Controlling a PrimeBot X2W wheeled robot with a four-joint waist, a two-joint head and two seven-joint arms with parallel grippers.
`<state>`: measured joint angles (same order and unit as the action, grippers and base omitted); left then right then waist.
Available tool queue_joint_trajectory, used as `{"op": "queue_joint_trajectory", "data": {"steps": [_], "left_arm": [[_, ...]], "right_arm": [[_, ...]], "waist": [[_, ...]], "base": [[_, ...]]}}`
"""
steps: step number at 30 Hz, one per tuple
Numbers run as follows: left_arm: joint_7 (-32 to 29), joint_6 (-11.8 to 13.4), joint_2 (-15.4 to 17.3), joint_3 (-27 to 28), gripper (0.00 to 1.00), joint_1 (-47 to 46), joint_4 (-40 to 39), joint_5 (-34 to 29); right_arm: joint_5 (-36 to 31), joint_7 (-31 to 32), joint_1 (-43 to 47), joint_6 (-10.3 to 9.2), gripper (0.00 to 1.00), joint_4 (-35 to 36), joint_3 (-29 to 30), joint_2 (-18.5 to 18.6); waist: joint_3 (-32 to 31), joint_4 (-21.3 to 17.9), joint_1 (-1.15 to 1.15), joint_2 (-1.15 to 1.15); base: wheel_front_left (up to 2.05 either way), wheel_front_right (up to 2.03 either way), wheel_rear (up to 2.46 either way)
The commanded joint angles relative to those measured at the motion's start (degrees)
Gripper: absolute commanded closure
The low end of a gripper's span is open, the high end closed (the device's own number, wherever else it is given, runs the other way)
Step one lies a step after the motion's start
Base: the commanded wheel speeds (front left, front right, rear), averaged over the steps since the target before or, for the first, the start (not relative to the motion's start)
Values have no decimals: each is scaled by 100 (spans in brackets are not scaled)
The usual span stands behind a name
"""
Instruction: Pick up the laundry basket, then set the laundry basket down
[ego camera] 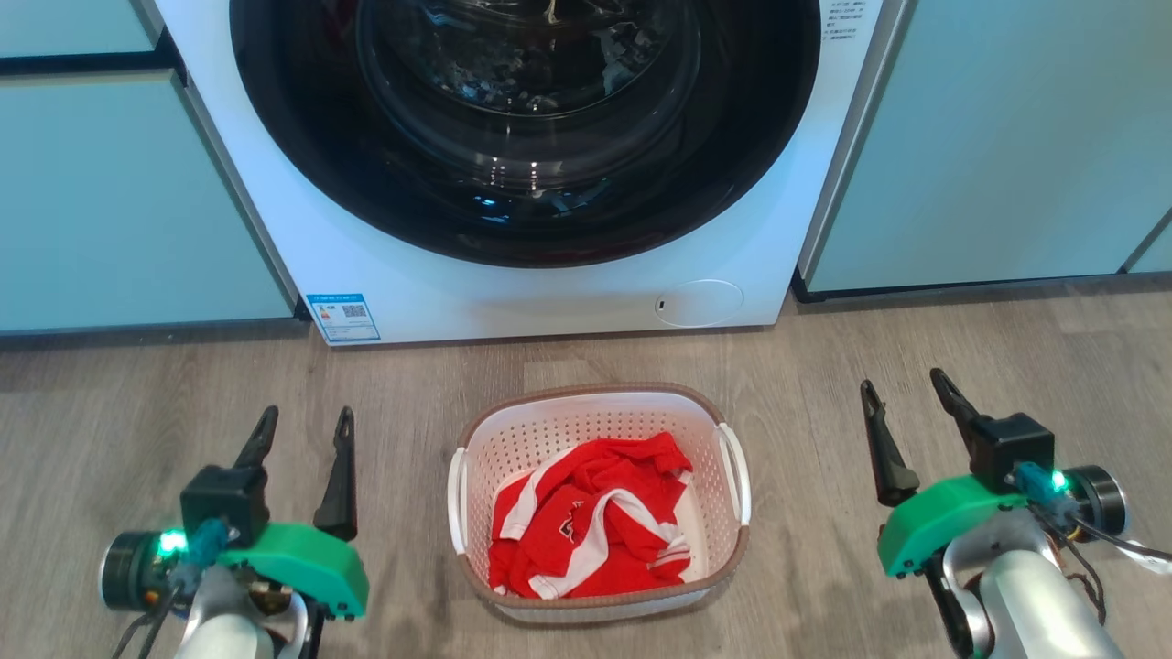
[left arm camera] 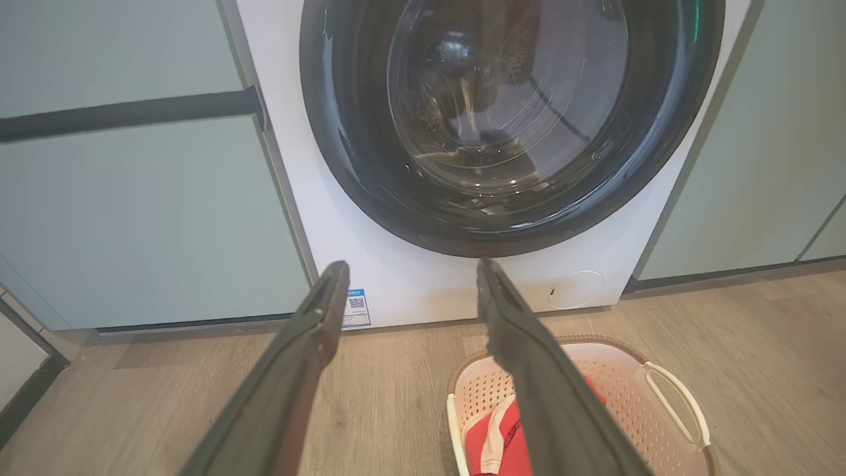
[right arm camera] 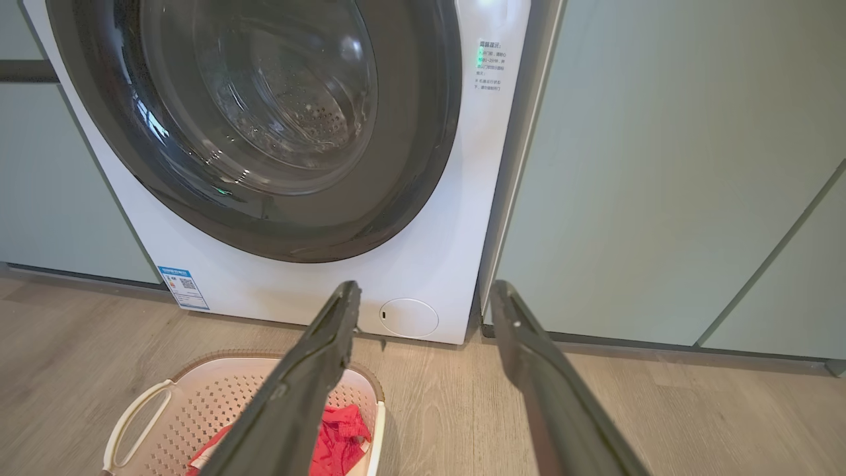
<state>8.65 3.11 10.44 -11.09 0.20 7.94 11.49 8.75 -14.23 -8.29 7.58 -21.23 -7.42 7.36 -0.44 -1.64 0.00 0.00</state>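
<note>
The laundry basket (ego camera: 600, 416) stands on the wood floor before the washing machine, white and perforated with a brown rim and a white handle on each side. Red and white cloth (ego camera: 591, 526) lies inside it. My left gripper (ego camera: 307, 421) hangs open to the basket's left, well apart from it, with nothing between its fingers. My right gripper (ego camera: 906, 384) hangs open to the basket's right, also apart. The basket (left arm camera: 628, 390) sits low right in the left wrist view, behind that gripper (left arm camera: 410, 274). In the right wrist view the basket (right arm camera: 198, 403) lies low left of that gripper (right arm camera: 423, 294).
A white front-loading washing machine (ego camera: 540, 284) with a shut dark round door stands straight ahead. Pale green cabinet fronts (ego camera: 119, 201) flank it on both sides. Bare wood floor (ego camera: 1007, 348) lies around the basket.
</note>
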Motion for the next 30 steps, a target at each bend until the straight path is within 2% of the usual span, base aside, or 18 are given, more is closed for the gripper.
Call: {"op": "queue_joint_trajectory", "data": {"steps": [1, 14, 30], "left_arm": [[55, 42, 42, 220, 0, -219, -219, 56], [137, 61, 23, 252, 0, -208, -163, 236], [146, 113, 73, 179, 0, -219, -154, 263]], "right_arm": [[22, -77, -250, -9, 0, 163, -85, 1], [724, -77, -181, -9, 0, 145, -157, 19], [776, -77, -191, -9, 0, 126, -202, 49]], "waist": [[-1, 1, 0, 0], [-23, 23, 0, 0], [26, 18, 0, 0]], "base": [[0, 0, 0], [0, 0, 0], [0, 0, 0]]}}
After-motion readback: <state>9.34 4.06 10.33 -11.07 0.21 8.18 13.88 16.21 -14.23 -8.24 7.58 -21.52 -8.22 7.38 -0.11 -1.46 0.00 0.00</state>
